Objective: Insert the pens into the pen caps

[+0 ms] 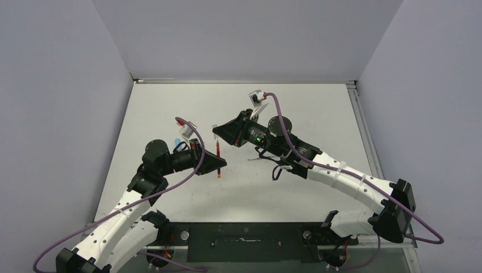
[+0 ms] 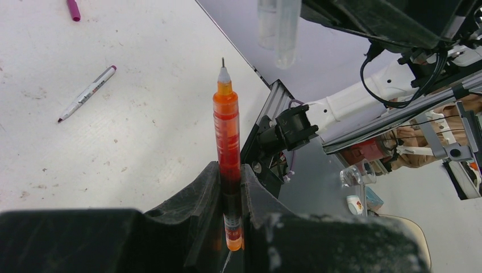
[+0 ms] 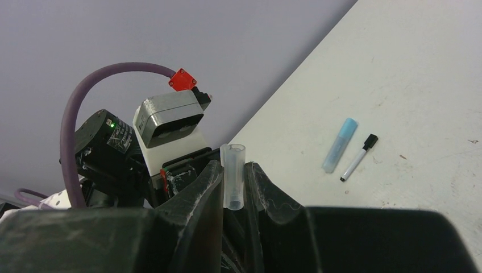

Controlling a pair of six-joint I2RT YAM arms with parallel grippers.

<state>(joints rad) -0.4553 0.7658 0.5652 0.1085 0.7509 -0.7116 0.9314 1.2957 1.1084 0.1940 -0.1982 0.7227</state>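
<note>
My left gripper (image 2: 230, 170) is shut on a red pen (image 2: 227, 128), which stands straight up out of the jaws with its fine tip uppermost. Seen from above, that red pen (image 1: 218, 158) points toward my right gripper (image 1: 216, 132). My right gripper (image 3: 233, 173) is shut on a translucent pale pen cap (image 3: 233, 176), open end outward. In the left wrist view the same cap (image 2: 278, 28) hangs just above and to the right of the pen's tip, apart from it. A light-blue pen cap (image 3: 339, 145) and a thin white pen with a black end (image 3: 356, 157) lie side by side on the table.
A white pen with a magenta end (image 2: 87, 94) lies on the table left of the red pen, with a magenta piece (image 2: 73, 9) farther off. A small blue cap (image 1: 177, 140) shows beside the left arm. Grey walls close in the white table (image 1: 318, 114).
</note>
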